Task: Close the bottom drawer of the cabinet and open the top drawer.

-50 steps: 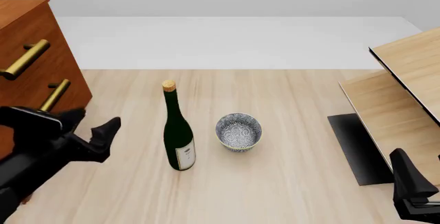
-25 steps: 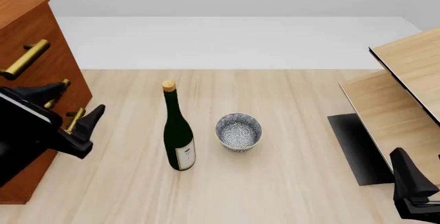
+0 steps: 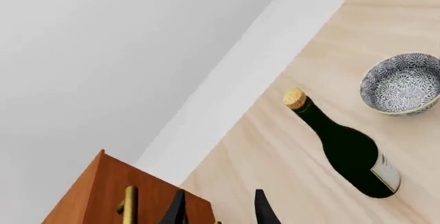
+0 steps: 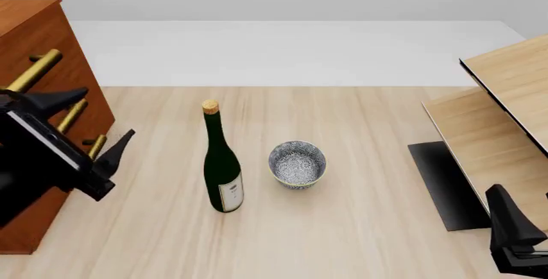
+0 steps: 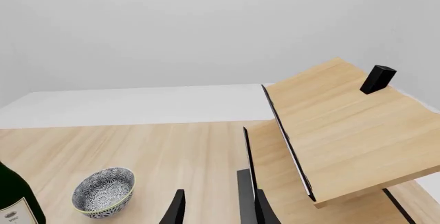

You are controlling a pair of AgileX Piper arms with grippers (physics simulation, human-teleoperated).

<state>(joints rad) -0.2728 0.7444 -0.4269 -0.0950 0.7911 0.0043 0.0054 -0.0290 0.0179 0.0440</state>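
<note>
Your left gripper point(image 4: 90, 122), fingers spread, sits at the cabinet point(image 4: 34, 29) at nine o'clock; you're likely lining up on the top drawer point(image 4: 38, 58) handle next.

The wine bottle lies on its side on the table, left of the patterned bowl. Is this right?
Not quite. The wine bottle stands upright on the table, cork on top; the front view shows it. It is indeed left of the patterned bowl.

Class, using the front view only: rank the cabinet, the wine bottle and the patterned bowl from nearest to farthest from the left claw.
1. Cabinet: at the table's left edge, right beside the left claw.
2. Wine bottle: upright, to the claw's right.
3. Patterned bowl: just right of the bottle, farthest.
</note>
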